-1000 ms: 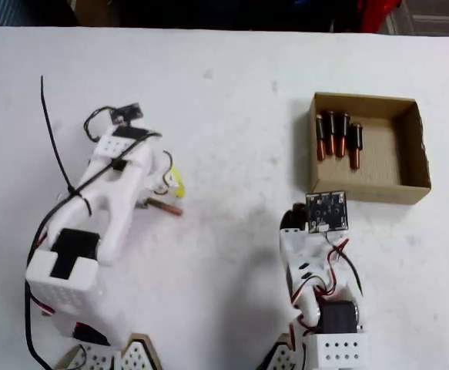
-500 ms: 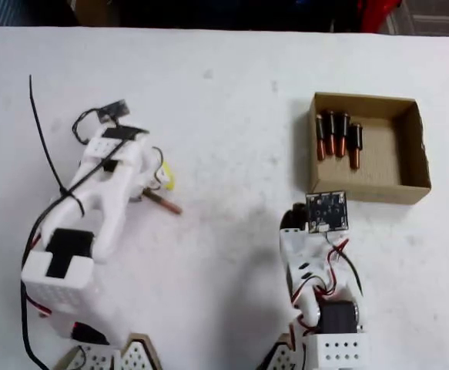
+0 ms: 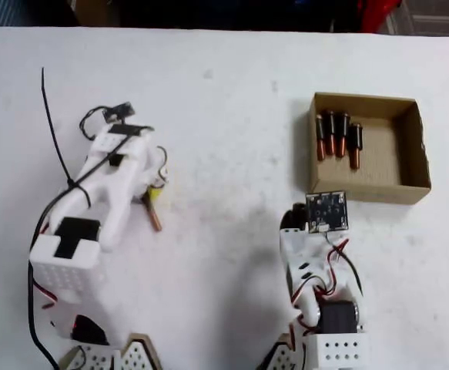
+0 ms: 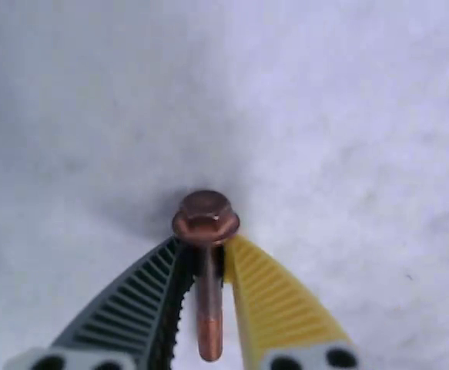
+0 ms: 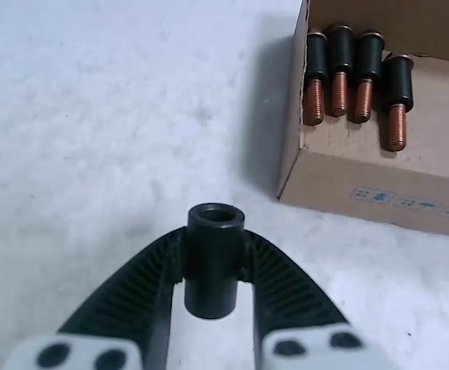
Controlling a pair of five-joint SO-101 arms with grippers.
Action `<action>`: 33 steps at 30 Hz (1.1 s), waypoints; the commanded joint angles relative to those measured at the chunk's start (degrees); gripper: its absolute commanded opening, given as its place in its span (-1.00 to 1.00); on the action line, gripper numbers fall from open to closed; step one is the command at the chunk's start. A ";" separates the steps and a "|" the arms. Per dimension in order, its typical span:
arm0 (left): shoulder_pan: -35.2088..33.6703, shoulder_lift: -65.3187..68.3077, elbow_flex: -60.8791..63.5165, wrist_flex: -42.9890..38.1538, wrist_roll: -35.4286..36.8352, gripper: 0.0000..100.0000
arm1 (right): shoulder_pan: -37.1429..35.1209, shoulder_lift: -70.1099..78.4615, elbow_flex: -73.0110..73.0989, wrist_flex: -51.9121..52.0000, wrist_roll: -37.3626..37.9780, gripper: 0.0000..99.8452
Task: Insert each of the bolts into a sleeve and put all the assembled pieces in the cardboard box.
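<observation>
The bolt pinched in the left claw is copper-toned metal with a soft sheen and a smooth flanged head. That claw's fingers are ribbed matt plastic, one yellow, one dark grey. The right claw is ribbed black plastic, also matt, and grips a sleeve with a smooth dull black finish, perhaps plastic or coated metal. The cardboard box is brown board with blue printed marks, matt. The pieces inside it pair coppery metal shanks with black sleeves. The surface is white, matt and faintly grainy.
</observation>
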 commanded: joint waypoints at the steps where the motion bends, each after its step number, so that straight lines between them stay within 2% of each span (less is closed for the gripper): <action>1: -0.57 0.04 -1.93 -0.09 -0.18 -0.95 | -0.04 -0.57 -0.44 -1.80 -0.26 -0.97; 4: -0.84 -0.40 -2.11 0.44 -1.49 -0.95 | -0.04 -0.57 -0.35 -1.80 -0.26 -0.97; 9: -0.57 -0.48 -2.29 2.20 -13.10 -0.95 | -0.04 -0.57 -0.35 -1.80 -0.26 -0.97; 12: -0.57 -0.48 -2.90 3.87 -16.62 -0.95 | -0.04 -0.57 -0.35 -1.80 -0.26 -0.97; 18: 0.75 -0.57 -11.08 13.63 -17.76 -0.95 | -2.59 -0.57 -0.26 -1.80 -0.26 -0.97; 24: 5.93 -0.57 -18.37 23.12 -20.04 -0.95 | -5.58 -0.57 -0.44 -1.80 -0.26 -0.97; 28: 7.60 -1.89 -19.96 24.88 -20.22 -0.96 | -8.75 -0.57 -0.35 -3.82 -0.26 -0.97; 33: 8.57 -11.65 -16.70 26.02 -21.63 -0.96 | -12.00 -0.57 -0.18 -6.81 -0.18 -0.97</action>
